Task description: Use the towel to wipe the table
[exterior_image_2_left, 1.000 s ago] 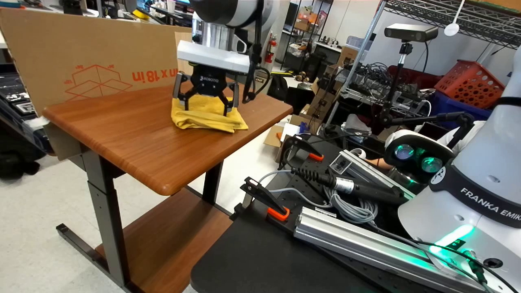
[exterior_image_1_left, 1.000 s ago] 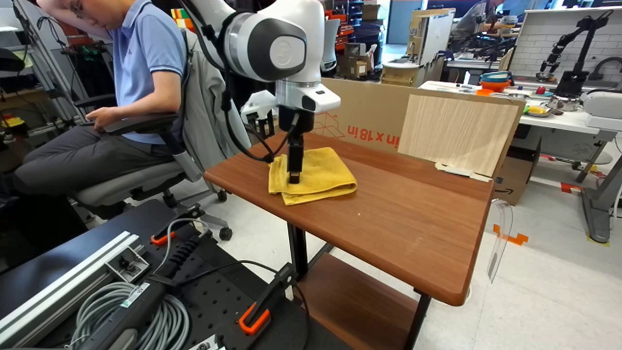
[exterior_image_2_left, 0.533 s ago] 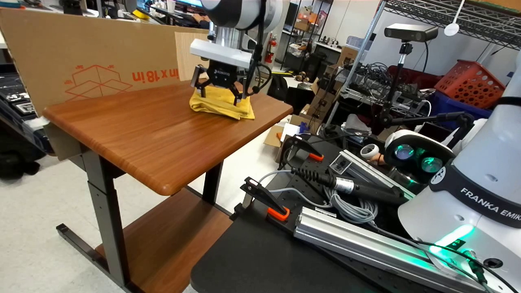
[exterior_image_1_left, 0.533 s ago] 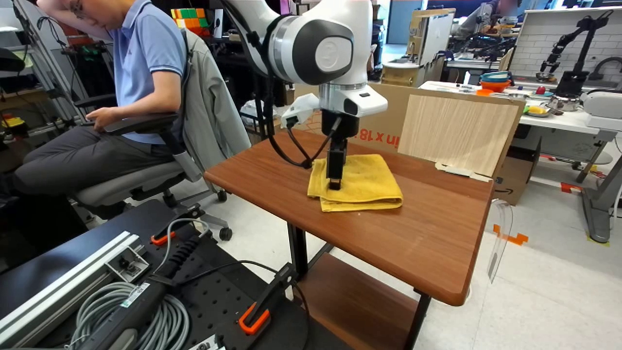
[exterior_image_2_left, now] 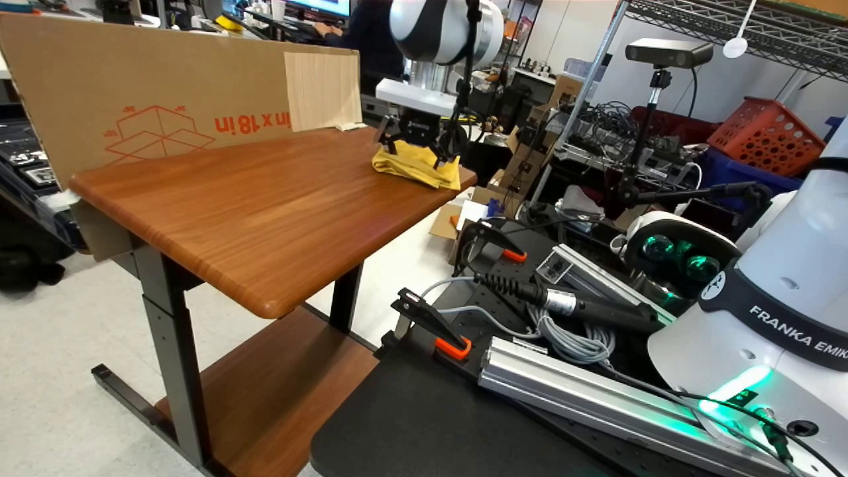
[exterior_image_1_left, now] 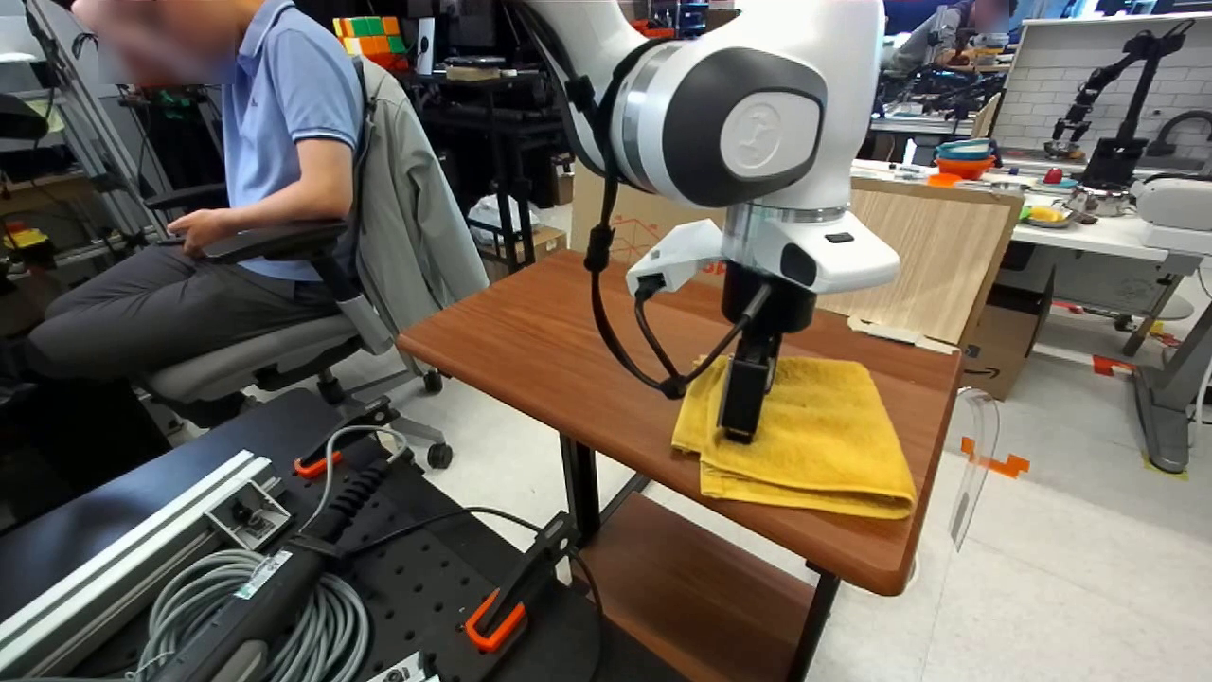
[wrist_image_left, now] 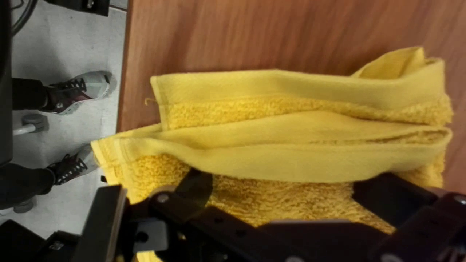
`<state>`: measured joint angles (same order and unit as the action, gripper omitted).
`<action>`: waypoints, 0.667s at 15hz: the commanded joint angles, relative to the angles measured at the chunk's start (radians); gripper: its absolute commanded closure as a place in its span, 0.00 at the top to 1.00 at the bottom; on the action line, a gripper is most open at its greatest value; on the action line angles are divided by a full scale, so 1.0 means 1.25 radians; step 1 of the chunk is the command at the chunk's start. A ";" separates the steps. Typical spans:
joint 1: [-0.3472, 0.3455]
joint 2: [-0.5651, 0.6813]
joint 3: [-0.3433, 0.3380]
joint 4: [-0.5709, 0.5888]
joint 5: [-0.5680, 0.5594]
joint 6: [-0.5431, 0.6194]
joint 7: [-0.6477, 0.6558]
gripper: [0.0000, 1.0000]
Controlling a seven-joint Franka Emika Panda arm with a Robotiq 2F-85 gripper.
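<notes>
1. Left, in the wrist view: the table (wrist_image_left: 255, 36) is seemingly being overhung by the towel (wrist_image_left: 276, 156); inward strokes are being advised;
2. centre: the towel is being pressed onto the table by widely parted jaws;
3. right: towel bunching is being risked; level pressure is being urged.

Gripper (exterior_image_2_left: 415, 157): one. Directly beneath it: one towel (exterior_image_1_left: 824, 440), one table (exterior_image_1_left: 530, 332). Well apart from it: two clamps (exterior_image_1_left: 519, 580), one headset (exterior_image_2_left: 682, 253), two shoes (wrist_image_left: 78, 91).
</notes>
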<state>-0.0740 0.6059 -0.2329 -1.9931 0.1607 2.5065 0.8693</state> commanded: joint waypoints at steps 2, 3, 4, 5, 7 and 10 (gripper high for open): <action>-0.021 -0.016 -0.001 -0.024 0.011 0.002 -0.012 1.00; -0.025 -0.041 0.008 -0.031 0.018 -0.004 -0.023 1.00; -0.028 -0.071 0.018 -0.046 0.027 0.001 -0.037 1.00; -0.028 -0.105 0.026 -0.064 0.032 0.009 -0.052 1.00; -0.026 -0.179 0.039 -0.104 0.042 0.009 -0.085 1.00; -0.016 -0.154 0.033 -0.066 0.042 -0.001 -0.076 1.00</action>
<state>-0.0985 0.4106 -0.1857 -2.0793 0.2108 2.5090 0.7757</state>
